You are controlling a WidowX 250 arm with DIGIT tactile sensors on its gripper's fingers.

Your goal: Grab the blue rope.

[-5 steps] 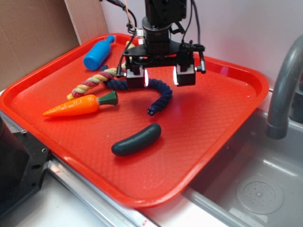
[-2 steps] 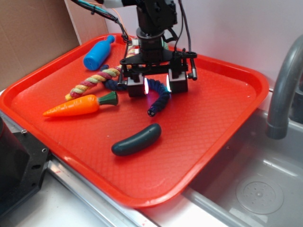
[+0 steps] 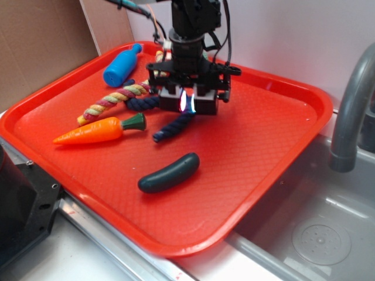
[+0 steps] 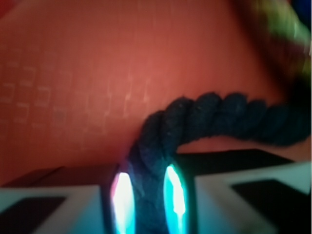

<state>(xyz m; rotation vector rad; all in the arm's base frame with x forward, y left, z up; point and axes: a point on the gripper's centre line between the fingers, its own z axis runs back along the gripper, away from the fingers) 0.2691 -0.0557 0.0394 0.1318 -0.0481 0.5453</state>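
The blue rope [image 3: 173,126] is thick, dark navy and twisted, lying on the red tray [image 3: 252,152] near its middle back. My gripper [image 3: 187,103] is shut on the blue rope's middle, low over the tray. One free end points down-left toward the carrot, the other part runs left under the braided rope. In the wrist view the blue rope [image 4: 214,117] curves down between my glowing pads [image 4: 123,200], squeezed between them; my gripper [image 4: 148,204] grips it tight.
A yellow-pink-green braided rope [image 3: 114,100], a toy carrot [image 3: 96,130] and a bright blue bottle [image 3: 120,65] lie left of the gripper. A dark green cucumber [image 3: 169,173] lies in front. A sink with a grey faucet [image 3: 351,99] is to the right.
The jaws have gone from wide open to shut on the blue rope. The gripper stayed about as low as before, and the rope's free end swung from the right to the lower left.
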